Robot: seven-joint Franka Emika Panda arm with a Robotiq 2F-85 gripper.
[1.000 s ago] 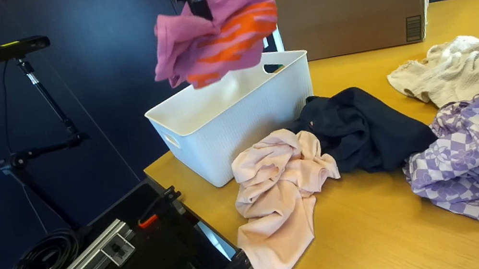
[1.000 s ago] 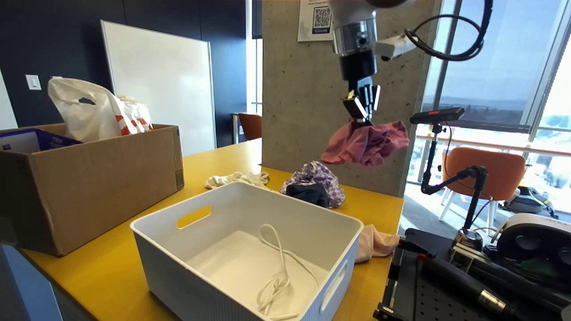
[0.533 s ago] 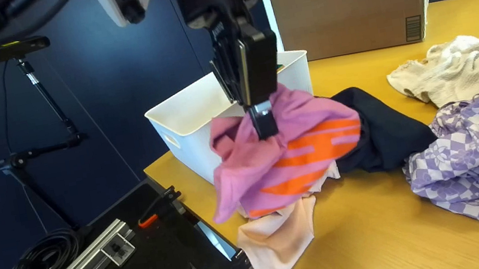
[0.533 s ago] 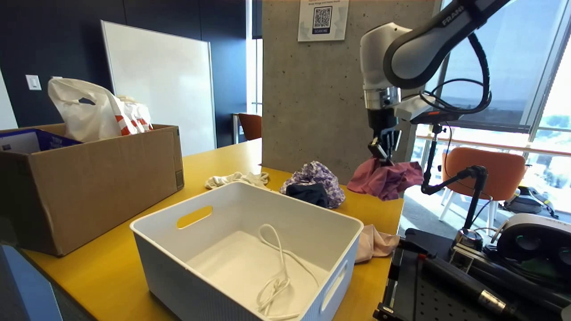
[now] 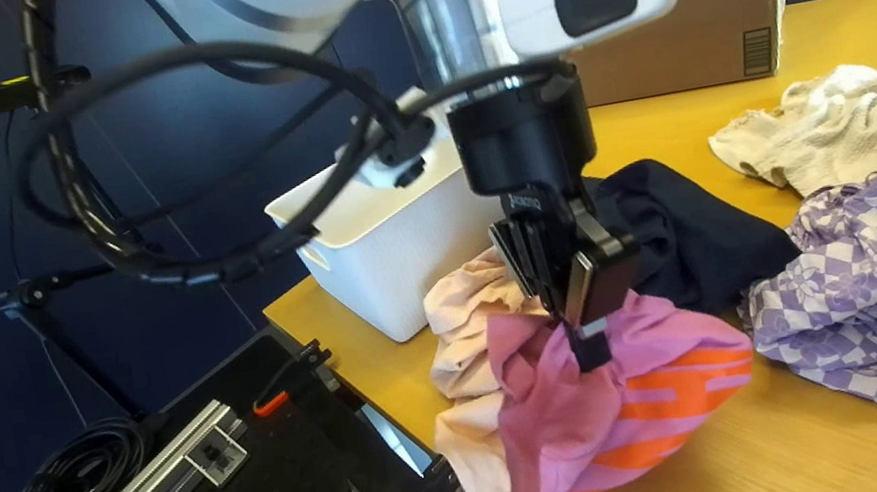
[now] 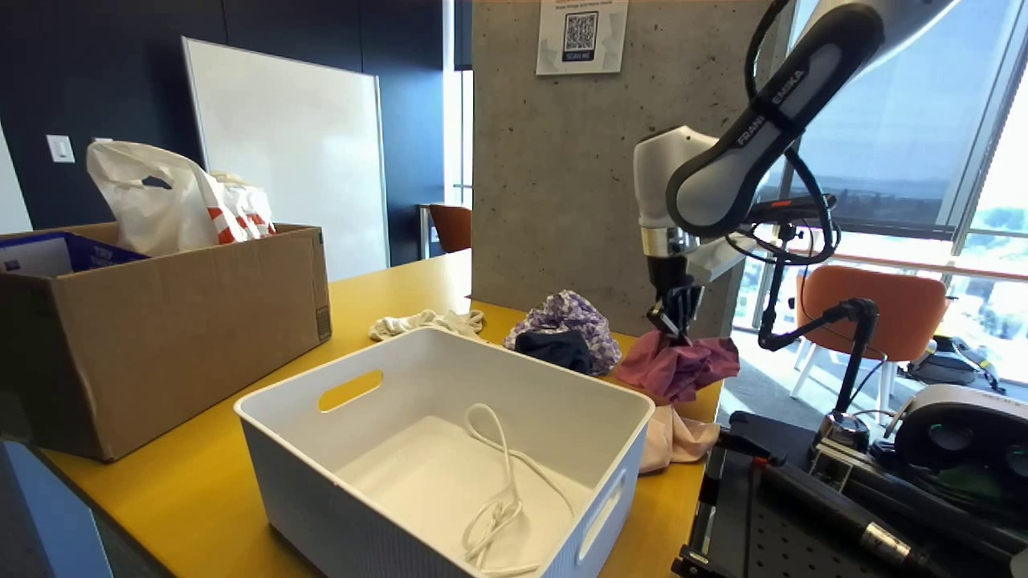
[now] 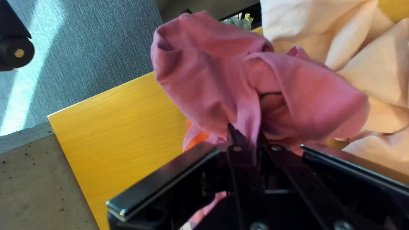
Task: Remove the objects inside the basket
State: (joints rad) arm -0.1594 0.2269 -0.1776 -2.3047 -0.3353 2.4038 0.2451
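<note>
Pink cloth (image 5: 611, 422) pinched btwn jaws — wht cable (image 6: 506, 508) in bskt (image 6: 321, 514).

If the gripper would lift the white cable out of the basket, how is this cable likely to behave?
The white cable is probably floppy, since it lies in loose curves. It looks thin, so it is likely light. Where it is bunched together in the basket, several loops may rise as one, with a slack part trailing.
</note>
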